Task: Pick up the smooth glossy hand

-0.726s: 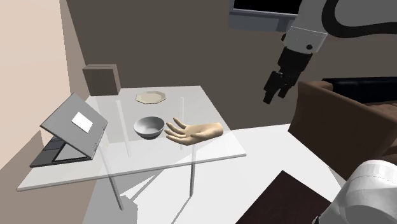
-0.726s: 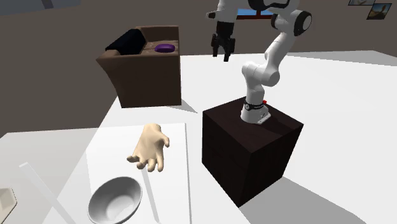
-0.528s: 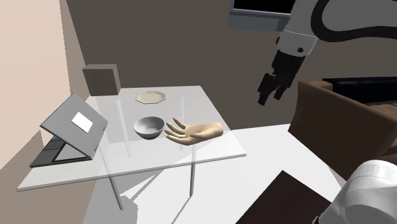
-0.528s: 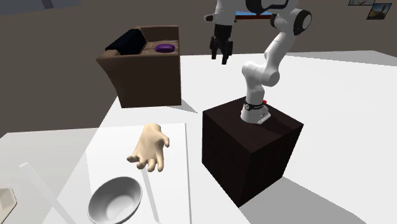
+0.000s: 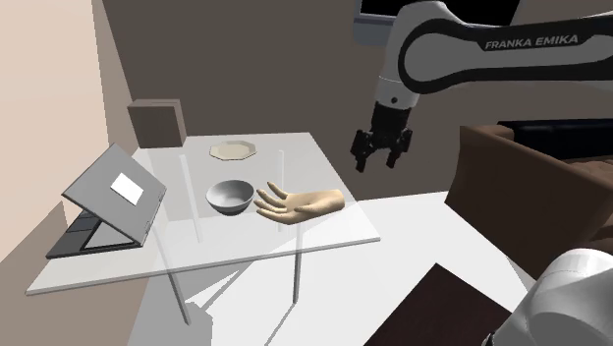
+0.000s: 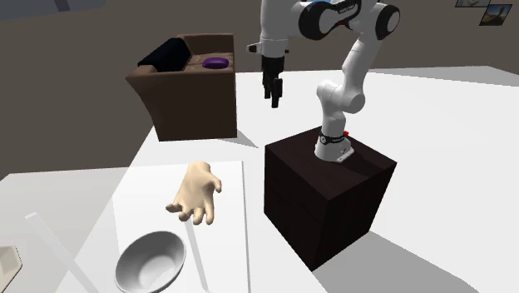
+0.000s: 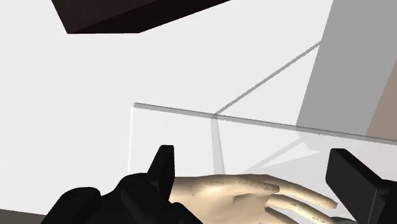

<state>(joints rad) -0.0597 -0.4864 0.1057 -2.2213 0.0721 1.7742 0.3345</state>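
A pale, skin-coloured model hand (image 5: 297,203) lies flat on the glass table (image 5: 334,231), its fingers pointing toward a bowl. In the second exterior view the hand (image 6: 196,193) rests near the table's edge closest to the stand. My black gripper (image 5: 380,162) hangs open in the air above and off the table's edge at the shoulder view's right, clear of the hand. In the second exterior view the gripper (image 6: 273,96) points down, well above the table. Through the wrist view the hand (image 7: 254,197) shows below between my spread fingers (image 7: 161,167).
A white bowl (image 5: 229,197) sits beside the hand's fingers, an octagonal plate (image 5: 233,151) behind it. An open laptop (image 5: 110,200) occupies the table's left end, a brown box (image 5: 157,122) the far corner. A brown armchair (image 6: 190,83) stands behind the arm; the dark stand (image 6: 326,191) is close to the table.
The arm has swung toward the table and lowered, carrying the open gripper leftward in the shoulder view to just beside the table's edge. The hand and other objects have not moved.
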